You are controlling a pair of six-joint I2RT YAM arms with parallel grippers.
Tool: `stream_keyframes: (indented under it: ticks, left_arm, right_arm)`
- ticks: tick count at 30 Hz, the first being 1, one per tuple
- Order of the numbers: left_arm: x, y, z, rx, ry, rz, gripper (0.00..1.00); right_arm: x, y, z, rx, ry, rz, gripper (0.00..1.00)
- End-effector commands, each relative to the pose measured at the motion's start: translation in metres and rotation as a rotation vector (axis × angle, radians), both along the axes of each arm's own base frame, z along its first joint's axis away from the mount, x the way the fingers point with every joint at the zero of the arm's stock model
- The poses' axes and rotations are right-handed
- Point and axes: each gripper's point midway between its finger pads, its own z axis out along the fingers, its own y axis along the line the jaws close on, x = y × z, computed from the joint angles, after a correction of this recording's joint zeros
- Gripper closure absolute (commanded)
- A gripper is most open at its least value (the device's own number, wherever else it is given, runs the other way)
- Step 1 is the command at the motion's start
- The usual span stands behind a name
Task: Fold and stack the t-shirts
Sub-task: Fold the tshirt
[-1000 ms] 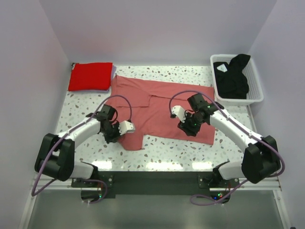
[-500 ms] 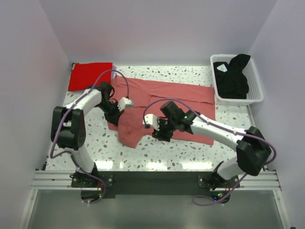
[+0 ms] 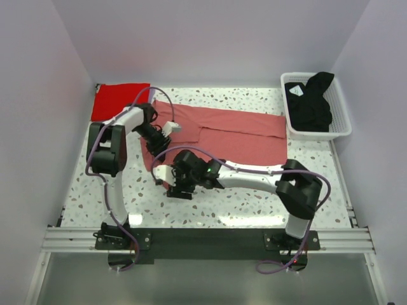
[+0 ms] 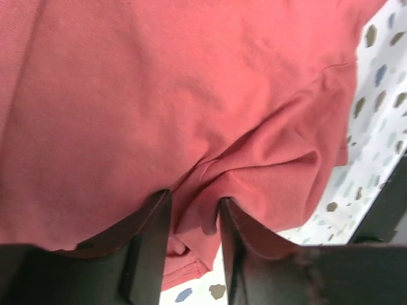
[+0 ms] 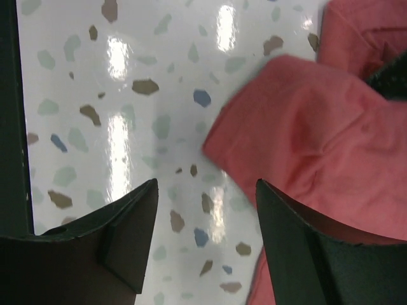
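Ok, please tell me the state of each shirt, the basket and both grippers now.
pink t-shirt: lying flat, partly folded
red t-shirt: folded, far left corner
basket: upright, not empty
black t-shirt: crumpled inside the basket
left gripper: open, above a pink fold
right gripper: open, empty

The top external view looks down from above and behind the arm bases toward the back wall, far enough off to take in the whole bench (image 3: 254,203) with the salmon-pink t-shirt (image 3: 241,130) spread across its middle. The left wrist view sits very close over that shirt, looking past the left hand (image 4: 193,200) at the frame's bottom edge, so cloth nearly fills it. The right wrist view looks steeply down from close above, past the right hand (image 5: 206,187), at speckled bench top and a shirt edge; all three views share the shirt's left part.
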Motion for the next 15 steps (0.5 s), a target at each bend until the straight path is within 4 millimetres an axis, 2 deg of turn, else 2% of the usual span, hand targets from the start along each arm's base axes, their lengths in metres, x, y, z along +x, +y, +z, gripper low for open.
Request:
stream_keyframes:
  ticks: [1,3,4,6,7,9,11,12,14,15]
  left_arm:
    - [-0.003,0.003,-0.007,-0.043,0.067,0.046,0.56]
    - [-0.003,0.005,-0.005,-0.054,0.076,0.061,0.52]
    - [0.0,0.007,-0.002,-0.061,0.072,0.071,0.51]
    - [0.0,0.01,0.005,-0.068,0.069,0.08,0.44]
    - [0.005,0.014,0.012,-0.077,0.048,0.096,0.43]
    - [0.005,0.02,0.02,-0.082,0.046,0.11,0.42]
    - [0.004,0.03,0.031,-0.094,0.035,0.132,0.42]
    - [0.005,0.042,0.04,-0.099,0.01,0.155,0.42]
    - [-0.003,0.05,0.045,-0.111,0.003,0.17,0.42]
    - [-0.005,0.057,0.047,-0.115,-0.006,0.187,0.42]
  right_arm:
    - [0.006,0.041,0.003,0.071,-0.061,-0.029,0.35]
    - [0.006,0.053,-0.001,0.072,-0.065,-0.017,0.36]
    - [0.005,0.054,-0.018,0.039,-0.049,-0.009,0.39]
    - [0.008,0.057,-0.029,0.022,-0.056,-0.001,0.41]
    - [0.009,0.056,-0.041,-0.005,-0.052,0.005,0.42]
    - [0.008,0.054,-0.051,-0.028,-0.051,0.017,0.45]
    - [0.01,0.051,-0.059,-0.05,-0.052,0.007,0.56]
    - [0.012,0.047,-0.061,-0.061,-0.055,-0.002,0.62]
    - [0.017,0.041,-0.056,-0.061,-0.059,-0.028,0.73]
    - [0.018,0.038,-0.053,-0.059,-0.061,-0.032,0.84]
